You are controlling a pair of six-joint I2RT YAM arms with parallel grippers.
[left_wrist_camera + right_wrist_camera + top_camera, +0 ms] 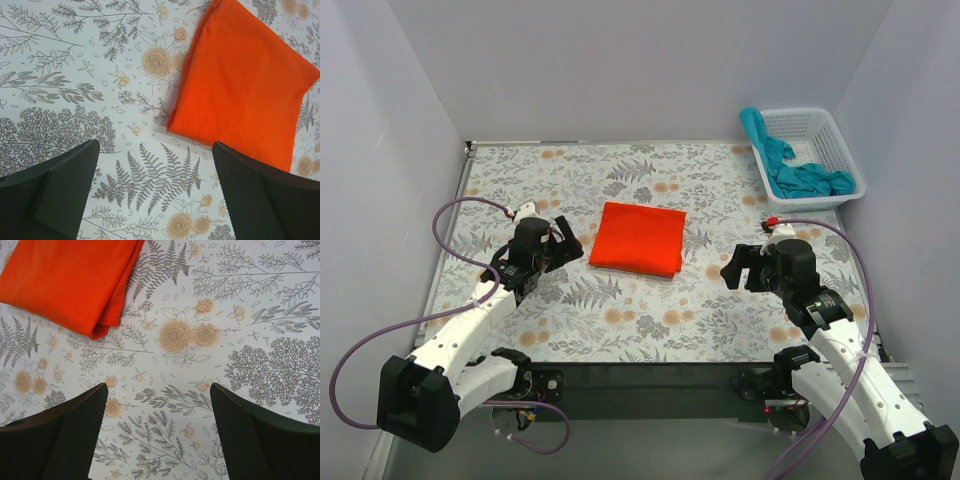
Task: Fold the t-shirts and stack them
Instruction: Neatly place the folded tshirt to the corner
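A folded orange t-shirt lies flat in the middle of the flowered table; it also shows in the left wrist view and in the right wrist view. A crumpled teal t-shirt lies in the white basket at the back right. My left gripper is open and empty just left of the orange shirt, its fingers above bare cloth. My right gripper is open and empty to the right of the shirt, its fingers above the tablecloth.
The table has a flowered cover and is closed in by grey walls on three sides. Purple cables loop from both arms. The basket stands against the right wall.
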